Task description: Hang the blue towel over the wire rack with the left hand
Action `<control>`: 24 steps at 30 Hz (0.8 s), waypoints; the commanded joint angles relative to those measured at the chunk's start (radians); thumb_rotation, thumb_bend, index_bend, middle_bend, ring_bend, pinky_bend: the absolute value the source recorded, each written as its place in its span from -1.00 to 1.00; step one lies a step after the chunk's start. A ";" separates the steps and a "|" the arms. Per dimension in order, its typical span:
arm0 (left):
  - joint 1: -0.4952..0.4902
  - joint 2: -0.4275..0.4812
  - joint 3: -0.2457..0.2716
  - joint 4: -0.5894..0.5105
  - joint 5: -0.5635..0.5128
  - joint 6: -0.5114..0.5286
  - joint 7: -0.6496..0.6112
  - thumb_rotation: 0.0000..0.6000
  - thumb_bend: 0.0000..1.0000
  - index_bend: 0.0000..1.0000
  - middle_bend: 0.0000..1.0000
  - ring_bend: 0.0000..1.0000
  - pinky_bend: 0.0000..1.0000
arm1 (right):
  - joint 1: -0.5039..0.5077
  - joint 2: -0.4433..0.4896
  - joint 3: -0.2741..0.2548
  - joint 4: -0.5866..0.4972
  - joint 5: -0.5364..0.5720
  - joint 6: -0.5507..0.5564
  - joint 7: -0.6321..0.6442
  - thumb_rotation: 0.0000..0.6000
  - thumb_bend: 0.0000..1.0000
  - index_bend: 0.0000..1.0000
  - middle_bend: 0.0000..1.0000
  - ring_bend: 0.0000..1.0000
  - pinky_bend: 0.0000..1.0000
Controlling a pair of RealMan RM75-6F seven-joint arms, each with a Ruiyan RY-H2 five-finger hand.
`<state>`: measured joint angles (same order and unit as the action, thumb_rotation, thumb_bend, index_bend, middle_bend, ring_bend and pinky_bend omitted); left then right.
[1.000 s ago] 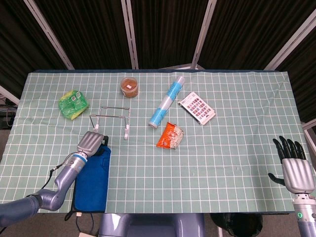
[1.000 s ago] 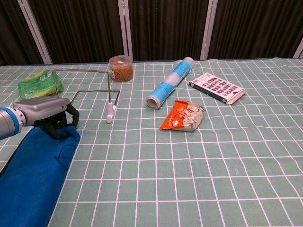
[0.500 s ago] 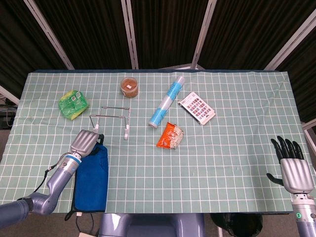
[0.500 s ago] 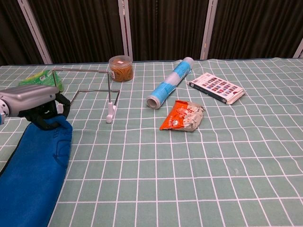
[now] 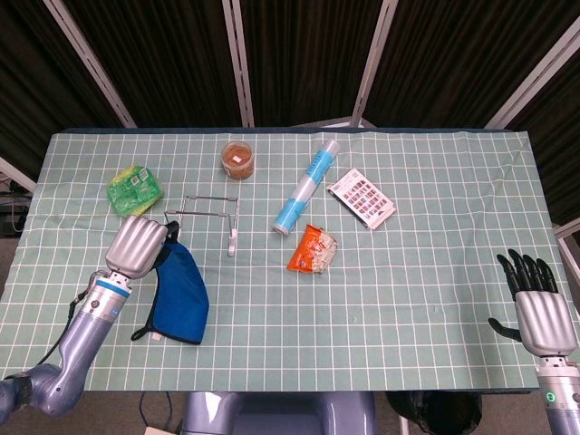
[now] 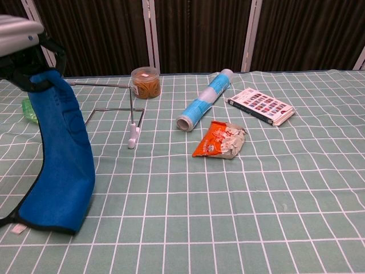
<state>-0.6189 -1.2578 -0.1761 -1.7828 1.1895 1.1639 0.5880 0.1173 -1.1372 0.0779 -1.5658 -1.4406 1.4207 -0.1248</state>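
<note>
On your desk, on a green checked cloth: a jar of brown contents at the far middle. A blue roll lies to its right, a flat printed box further right. An orange snack bag sits nearer. A green packet lies far left.

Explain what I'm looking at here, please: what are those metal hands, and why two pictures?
These are two views from one robot's own cameras: the head view looks down on the table, the chest view looks across it. The robot has two arms ending in metal hands. Its left hand holds a blue cloth towel lifted so that it hangs down. Its right hand waits open at the table's edge, holding nothing. On the green checked tablecloth stand a thin wire rack, a jar of brown rubber bands, a blue-and-white roll, an orange snack bag, a green packet and a flat printed box.
</note>
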 commanded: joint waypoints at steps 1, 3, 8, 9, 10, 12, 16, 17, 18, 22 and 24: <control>-0.020 0.065 -0.058 -0.084 -0.058 0.048 0.116 1.00 0.50 0.71 0.87 0.88 1.00 | -0.002 0.005 0.000 -0.003 -0.005 0.004 0.008 1.00 -1.00 -1.00 -1.00 -1.00 -1.00; -0.038 0.073 -0.080 -0.090 -0.085 0.055 0.159 1.00 0.50 0.71 0.87 0.88 1.00 | -0.002 0.007 -0.001 -0.005 -0.008 0.006 0.012 1.00 -1.00 -1.00 -1.00 -1.00 -1.00; -0.101 0.064 -0.134 -0.048 -0.132 0.047 0.221 1.00 0.50 0.72 0.88 0.88 1.00 | -0.005 0.011 -0.001 -0.009 -0.012 0.011 0.018 1.00 -1.00 -1.00 -1.00 -1.00 -1.00; -0.119 0.058 -0.143 -0.024 -0.129 0.040 0.226 1.00 0.50 0.72 0.88 0.88 1.00 | -0.005 0.011 0.000 -0.009 -0.011 0.012 0.019 1.00 -1.00 -1.00 -1.00 -1.00 -1.00; -0.128 0.053 -0.147 -0.011 -0.125 0.035 0.224 1.00 0.50 0.72 0.89 0.88 1.00 | -0.005 0.012 0.000 -0.009 -0.011 0.012 0.019 1.00 -1.00 -1.00 -1.00 -1.00 -1.00; -0.152 0.043 -0.155 0.021 -0.119 0.014 0.210 1.00 0.50 0.72 0.88 0.87 1.00 | -0.005 0.012 0.001 -0.009 -0.008 0.012 0.018 1.00 -1.00 -1.00 -1.00 -1.00 -1.00; -0.193 0.033 -0.167 0.072 -0.108 -0.042 0.159 1.00 0.49 0.72 0.88 0.87 1.00 | -0.007 0.012 0.002 -0.007 0.001 0.011 0.017 1.00 -1.00 -1.00 -1.00 -1.00 -1.00; -0.208 0.027 -0.169 0.094 -0.093 -0.054 0.149 1.00 0.50 0.72 0.88 0.87 1.00 | -0.009 0.013 0.004 -0.006 0.004 0.012 0.017 1.00 -1.00 -1.00 -1.00 -1.00 -1.00; -0.216 0.022 -0.170 0.106 -0.082 -0.059 0.138 1.00 0.50 0.72 0.88 0.87 1.00 | -0.010 0.013 0.004 -0.006 0.006 0.014 0.017 1.00 -1.00 -1.00 -1.00 -1.00 -1.00; -0.250 -0.002 -0.177 0.156 -0.057 -0.080 0.104 1.00 0.50 0.72 0.88 0.87 1.00 | -0.016 0.015 0.007 -0.003 0.015 0.019 0.021 1.00 -1.00 -1.00 -1.00 -1.00 -1.00; -0.276 -0.014 -0.178 0.185 -0.052 -0.099 0.101 1.00 0.50 0.72 0.88 0.87 1.00 | -0.018 0.017 0.009 0.001 0.023 0.018 0.027 1.00 -1.00 -1.00 -1.00 -1.00 -1.00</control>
<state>-0.8716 -1.2577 -0.3495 -1.6200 1.1269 1.0852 0.6972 0.1002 -1.1213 0.0856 -1.5666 -1.4212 1.4391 -0.1005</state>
